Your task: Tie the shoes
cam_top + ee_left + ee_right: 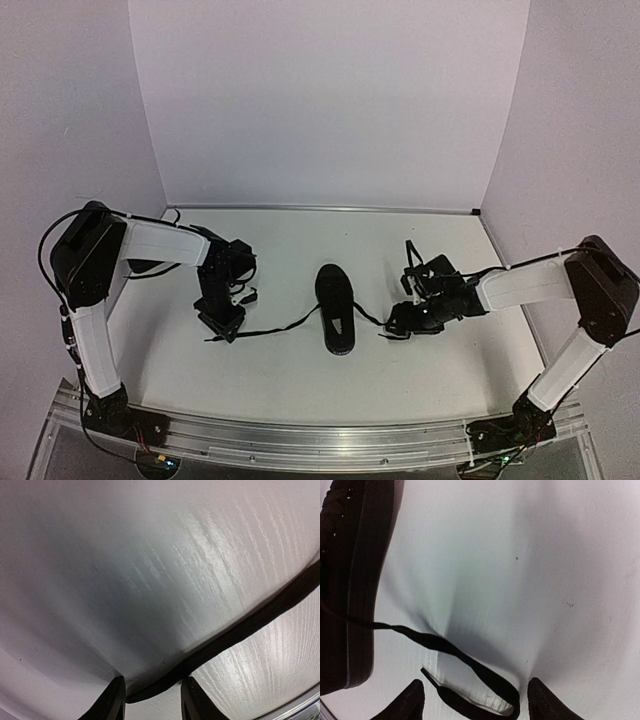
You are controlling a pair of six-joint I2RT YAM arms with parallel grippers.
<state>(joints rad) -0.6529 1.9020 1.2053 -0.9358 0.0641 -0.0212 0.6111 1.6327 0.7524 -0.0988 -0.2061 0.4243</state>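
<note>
One black low-top shoe (336,308) lies in the middle of the white table, with its length running front to back. The other shoe is out of view. One thin black lace (275,329) runs left to my left gripper (222,327). In the left wrist view the lace (235,632) lies on the table and its end passes between the open fingertips (114,700), midway at the gripper (151,700). The other lace (372,318) runs right to my right gripper (398,325). There the lace (470,662) bends back in a loop between wide-open fingertips (542,700), and the shoe's side (357,580) is at the left.
White walls close the table at the back and on both sides. A metal rail (320,440) runs along the near edge by the arm bases. Black cables hang near the left arm (165,245) and the right wrist (425,265).
</note>
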